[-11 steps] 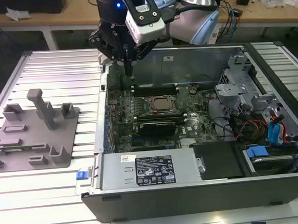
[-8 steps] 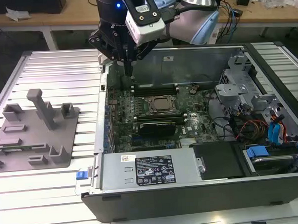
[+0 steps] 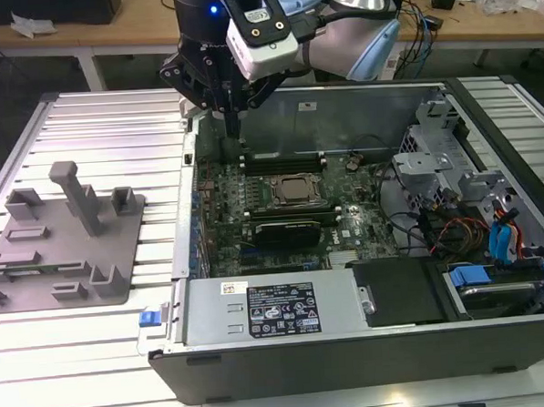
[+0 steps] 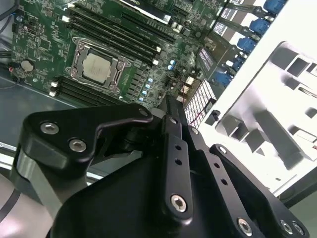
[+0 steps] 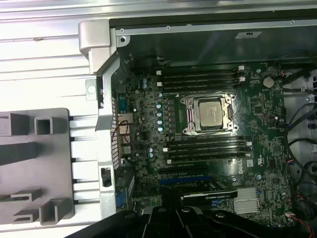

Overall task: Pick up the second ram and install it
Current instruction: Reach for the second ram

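My gripper (image 3: 231, 133) hangs over the back corner of the open computer case (image 3: 353, 354), at the exterior view's left side of the motherboard (image 3: 253, 182). Its fingers (image 4: 173, 129) are pressed together, and nothing shows between them. Dark narrow strips lie in the memory slots (image 5: 200, 79) behind the CPU socket (image 5: 208, 114). More lie in the slots (image 5: 205, 151) in front of it. I cannot tell which of these strips, if any, is the second ram.
A grey fixture tray (image 3: 64, 233) with posts lies on the ribbed metal table at the exterior view's left, with a thin memory stick on it. A black expansion card (image 3: 292, 228) sits in front of the socket. Drive cages and cables (image 3: 464, 203) crowd the case's right side.
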Controlling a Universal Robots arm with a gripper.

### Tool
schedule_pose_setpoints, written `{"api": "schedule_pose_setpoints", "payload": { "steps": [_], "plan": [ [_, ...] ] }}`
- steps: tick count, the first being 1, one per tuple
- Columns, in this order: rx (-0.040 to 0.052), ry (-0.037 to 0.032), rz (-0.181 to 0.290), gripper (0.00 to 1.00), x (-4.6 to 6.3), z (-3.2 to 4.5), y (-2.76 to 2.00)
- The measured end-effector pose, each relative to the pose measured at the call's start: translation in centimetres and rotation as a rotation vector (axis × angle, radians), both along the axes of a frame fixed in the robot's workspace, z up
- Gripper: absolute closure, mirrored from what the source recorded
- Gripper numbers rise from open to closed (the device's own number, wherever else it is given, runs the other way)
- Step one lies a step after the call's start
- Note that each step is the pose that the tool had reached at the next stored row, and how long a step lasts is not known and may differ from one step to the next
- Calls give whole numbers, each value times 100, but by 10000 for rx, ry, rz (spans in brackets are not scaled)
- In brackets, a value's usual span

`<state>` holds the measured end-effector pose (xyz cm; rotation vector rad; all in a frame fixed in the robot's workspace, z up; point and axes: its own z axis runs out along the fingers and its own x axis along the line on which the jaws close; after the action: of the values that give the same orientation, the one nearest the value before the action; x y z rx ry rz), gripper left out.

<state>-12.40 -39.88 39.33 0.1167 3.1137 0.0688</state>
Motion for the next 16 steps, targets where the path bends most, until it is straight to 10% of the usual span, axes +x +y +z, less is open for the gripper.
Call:
{"api": "schedule_pose_setpoints", "payload": {
  "steps": [16],
  "plan": [
    [0, -1, 1, 92, -297, 0, 2]
  ]
}}
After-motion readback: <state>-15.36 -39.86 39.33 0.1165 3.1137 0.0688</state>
